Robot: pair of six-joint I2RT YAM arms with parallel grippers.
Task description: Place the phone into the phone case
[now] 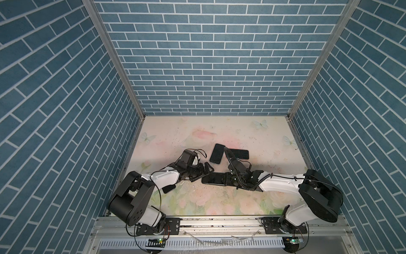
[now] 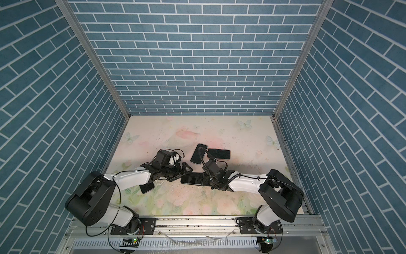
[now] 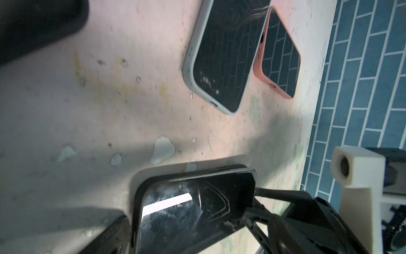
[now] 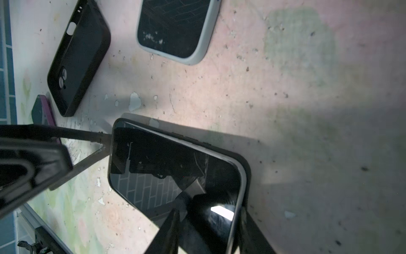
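Dark-screened phone in a black case, mid-table.
Phone (image 4: 153, 154) lies screen up, long axis left-right in both top views (image 1: 213, 178) (image 2: 192, 178); black phone case (image 4: 247, 173) rims it, with the phone's silver edge showing above the rim along one long side.

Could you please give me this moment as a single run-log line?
state: phone lying in black case | left pincer: open, at phone's end | right pincer: over other end, grip unclear

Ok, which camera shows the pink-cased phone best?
The left wrist view: the pink-cased phone lies close, its case rim and screen clear. Both top views show it small and dark, case colour barely showing. The right wrist view misses it.
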